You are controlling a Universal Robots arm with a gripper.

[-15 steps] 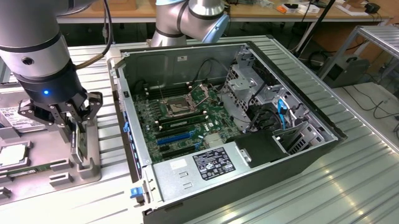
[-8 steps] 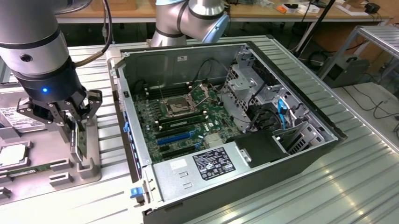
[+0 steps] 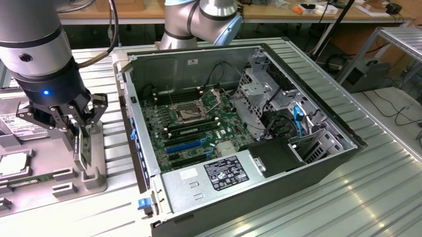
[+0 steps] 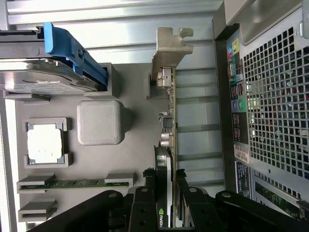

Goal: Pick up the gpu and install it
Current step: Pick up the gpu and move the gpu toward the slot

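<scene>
The gripper (image 4: 165,187) has its two fingers narrowed onto the gpu (image 4: 163,164), one pad on the black face and one on the board side, which from here reads as a grip rather than a near miss. The card hangs in the gripper just above its slot in the grey holder tray (image 4: 135,145), along the tray's edge that faces the computer case (image 4: 275,96). Its silver bracket (image 4: 169,46) is at the far end from the fingers. Standing it up in the slot left both flat faces free for a pinch from above, I'd say.

In the exterior view the gripper (image 3: 78,123) hangs straight down over the gpu (image 3: 84,148), with the wrist vertical and the arm (image 3: 33,54) rising out at the view's upper left. The card has left the slot in the tray (image 3: 92,182).

Elsewhere on the tray lie a hard drive (image 4: 43,82), a processor (image 4: 44,141) and a memory stick (image 4: 72,183). The case (image 3: 250,197) lies open just beside the tray, its motherboard (image 3: 191,133) bare.
</scene>
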